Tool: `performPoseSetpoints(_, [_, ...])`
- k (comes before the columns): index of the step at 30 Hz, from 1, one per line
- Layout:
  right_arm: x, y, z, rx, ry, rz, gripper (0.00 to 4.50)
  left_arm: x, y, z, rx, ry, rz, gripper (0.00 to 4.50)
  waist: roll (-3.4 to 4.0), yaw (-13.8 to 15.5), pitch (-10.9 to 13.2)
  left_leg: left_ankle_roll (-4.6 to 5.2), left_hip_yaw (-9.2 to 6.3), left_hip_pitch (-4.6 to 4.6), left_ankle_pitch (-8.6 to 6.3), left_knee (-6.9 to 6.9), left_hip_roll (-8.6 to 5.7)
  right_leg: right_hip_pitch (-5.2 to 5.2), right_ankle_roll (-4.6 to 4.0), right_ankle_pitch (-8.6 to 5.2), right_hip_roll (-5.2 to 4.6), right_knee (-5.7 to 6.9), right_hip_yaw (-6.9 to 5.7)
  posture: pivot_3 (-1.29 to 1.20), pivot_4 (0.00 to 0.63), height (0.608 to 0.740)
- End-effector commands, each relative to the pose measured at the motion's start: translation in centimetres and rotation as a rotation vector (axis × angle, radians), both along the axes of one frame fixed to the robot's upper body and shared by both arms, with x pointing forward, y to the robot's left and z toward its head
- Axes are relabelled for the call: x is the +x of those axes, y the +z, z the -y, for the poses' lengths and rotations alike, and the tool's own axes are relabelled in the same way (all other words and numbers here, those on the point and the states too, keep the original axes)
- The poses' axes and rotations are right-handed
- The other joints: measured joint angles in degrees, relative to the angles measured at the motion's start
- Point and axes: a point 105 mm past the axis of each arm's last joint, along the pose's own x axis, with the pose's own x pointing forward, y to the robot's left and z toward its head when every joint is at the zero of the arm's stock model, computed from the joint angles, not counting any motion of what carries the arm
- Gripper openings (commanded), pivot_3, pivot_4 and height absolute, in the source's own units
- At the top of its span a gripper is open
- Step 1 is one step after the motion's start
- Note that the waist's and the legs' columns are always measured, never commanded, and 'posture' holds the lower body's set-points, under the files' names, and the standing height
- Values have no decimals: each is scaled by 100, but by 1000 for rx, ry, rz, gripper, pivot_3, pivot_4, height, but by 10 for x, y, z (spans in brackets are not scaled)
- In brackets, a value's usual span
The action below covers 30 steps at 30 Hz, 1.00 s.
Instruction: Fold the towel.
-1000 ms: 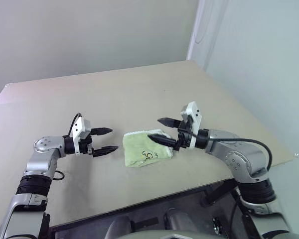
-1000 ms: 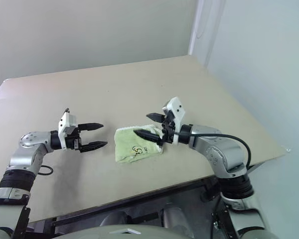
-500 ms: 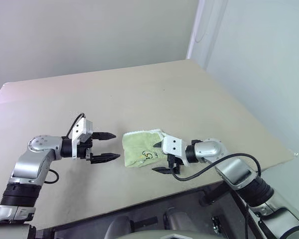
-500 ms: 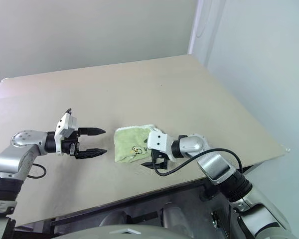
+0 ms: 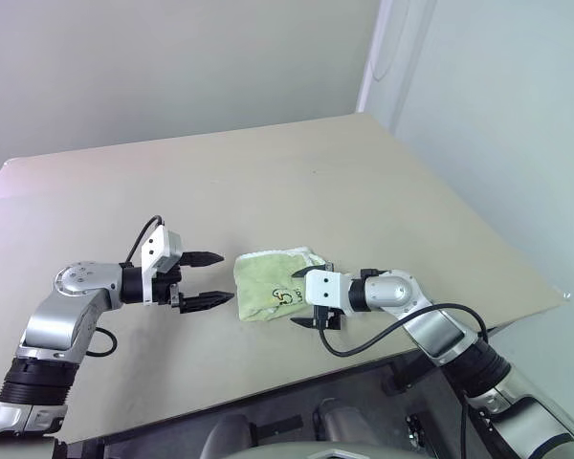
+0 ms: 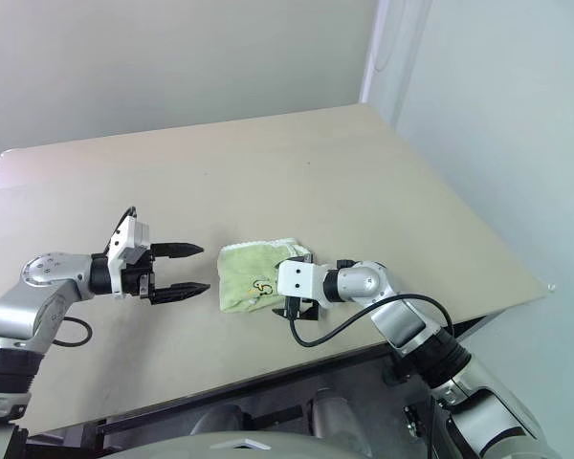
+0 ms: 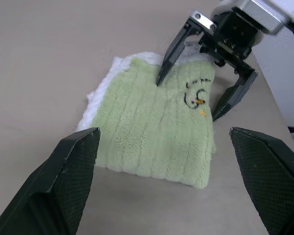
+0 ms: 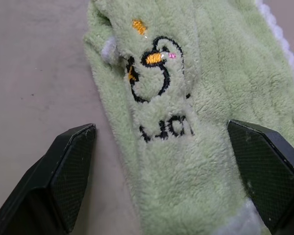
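The towel (image 5: 268, 285) lies folded into a small pale green square near the table's front edge, with a dark embroidered mark (image 8: 152, 73) on top and white edging (image 7: 100, 90) along the back side. My right gripper (image 5: 297, 298) is open and low over the towel's right part. One finger is above the cloth and the other is past its front edge. I cannot tell whether it touches the cloth. My left gripper (image 5: 227, 277) is open and empty, just left of the towel and pointing at it.
The beige table (image 5: 268, 182) stretches far behind the towel. Its front edge (image 5: 268, 387) runs close below both grippers, and its right edge (image 5: 517, 258) lies beyond my right arm. A black cable (image 5: 364, 346) loops from my right wrist.
My right gripper has dropped from beside the towel's right edge, rolled over, and now sits low at the towel's front right. The left gripper has hardly shifted. The towel has stayed put.
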Motion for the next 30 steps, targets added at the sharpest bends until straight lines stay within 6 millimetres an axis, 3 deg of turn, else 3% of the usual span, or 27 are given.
performPoseSetpoints(1, [10, -5, 7, -48, -35, 44, 4500, 4, 11, 3, 8, -10, 43, 4458, 0, -11, 0, 0, 2, 12, 0, 0, 0, 9, 0, 0, 0, 0, 1, 0, 0, 740])
performPoseSetpoints(2, [10, -4, 6, -46, -31, 47, 4500, 5, 10, 3, 11, -9, 44, 4458, 0, -14, 0, 0, 2, 25, 0, 0, 0, 22, 0, 0, 0, 0, 1, 0, 0, 740])
performPoseSetpoints(5, [9, -4, 4, -38, -24, 50, 3882, 7, 10, 5, 11, -9, 44, 4500, -1, -12, 1, 0, 2, 43, 0, 0, 0, 36, 0, -1, 0, 0, 2, 0, 0, 740])
performPoseSetpoints(16, [15, 3, 0, -9, -46, 86, 27, 13, 3, 6, 28, -1, 55, 4500, -1, -7, 1, 0, 3, 31, 0, -6, 0, 27, -1, -1, 0, -2, 2, 0, 0, 740])
performPoseSetpoints(19, [17, 21, -6, 117, -89, 22, 27, 14, 1, 6, 26, 2, 55, 4500, -2, -6, 2, 0, 3, 31, 0, -6, 0, 26, -1, -1, 0, 0, 2, 0, 0, 740])
performPoseSetpoints(24, [16, 86, -13, 504, -151, -209, 27, 16, -5, 3, 33, 8, 51, 4500, 2, -4, 5, 0, -2, 30, 0, -5, 0, 25, -1, -1, 2, 5, 2, 0, 0, 740])
performPoseSetpoints(27, [23, 116, -5, 656, -190, -272, 27, 16, -8, 3, 42, 6, 49, 4500, 3, -1, 6, 0, -2, 25, 0, -5, 0, 23, -1, 0, 0, 3, 2, 0, 0, 740])
performPoseSetpoints(30, [43, 137, 14, 755, -305, -254, 27, 17, -9, 5, 37, 3, 49, 4500, 5, 8, 7, 0, -3, 23, 0, -5, 0, 23, -1, 0, -1, 0, 0, 0, 0, 740])
